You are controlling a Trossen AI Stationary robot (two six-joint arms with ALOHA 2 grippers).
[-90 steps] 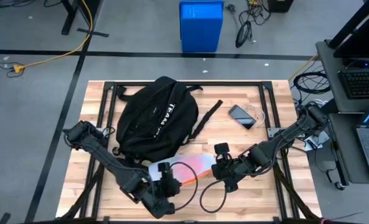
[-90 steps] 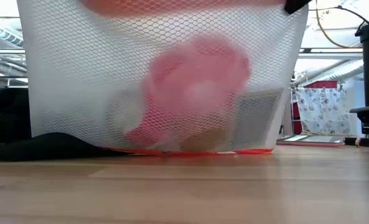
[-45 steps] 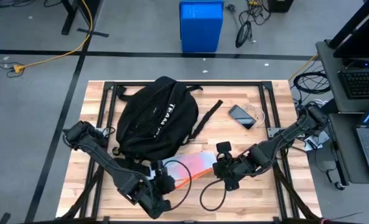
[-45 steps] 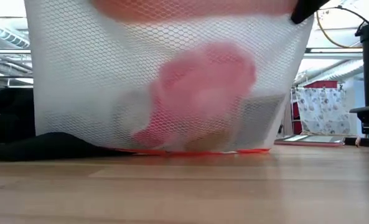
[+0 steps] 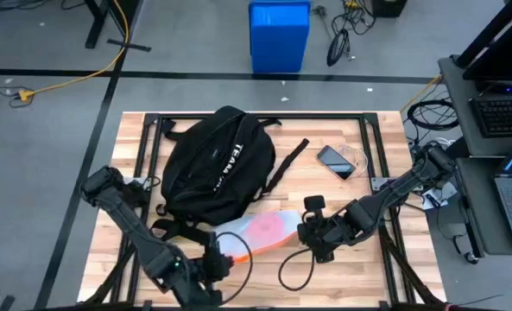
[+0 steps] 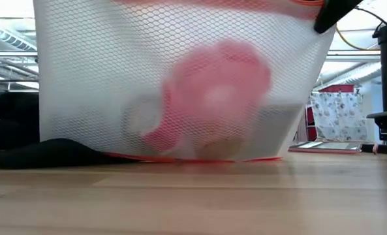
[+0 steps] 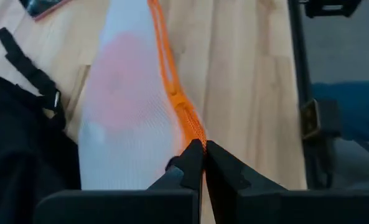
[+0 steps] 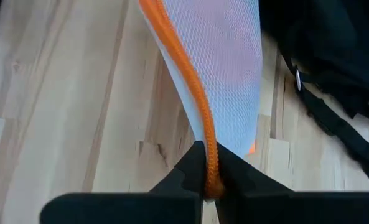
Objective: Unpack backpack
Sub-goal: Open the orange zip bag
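Note:
A white mesh bag (image 5: pixel 260 231) with an orange edge and a pink thing (image 6: pixel 216 91) inside stands near the table's front, just in front of the black backpack (image 5: pixel 217 168). The backpack lies flat on the far left half of the table. My left gripper (image 5: pixel 217 259) is shut on the bag's left end, and my right gripper (image 5: pixel 306 231) is shut on its right end. The bag's lower edge (image 6: pixel 180 156) rests on the table. My left gripper pinches the bag's orange edge (image 7: pixel 193 134) between its two fingers at the bag's left end, fingers lying along the edge. My right gripper pinches the orange cord edge (image 8: pixel 208 158) between its two fingers at the bag's right end, fingers along the cord. The mesh stands upright and stretched between them, its bottom on the table.
A phone (image 5: pixel 335 161) and a loose black strap (image 5: pixel 288 160) lie on the far right half of the table. A black cable loop (image 5: pixel 294 272) hangs from the right arm near the front edge. Backpack straps (image 5: pixel 182 229) trail toward the bag.
My left gripper has drawn back toward the table's near left corner, still shut on the orange edge. My right gripper has shifted slightly toward the table's right edge. The mesh bag has stayed with its bottom on the table and is stretched about as wide as before between them.

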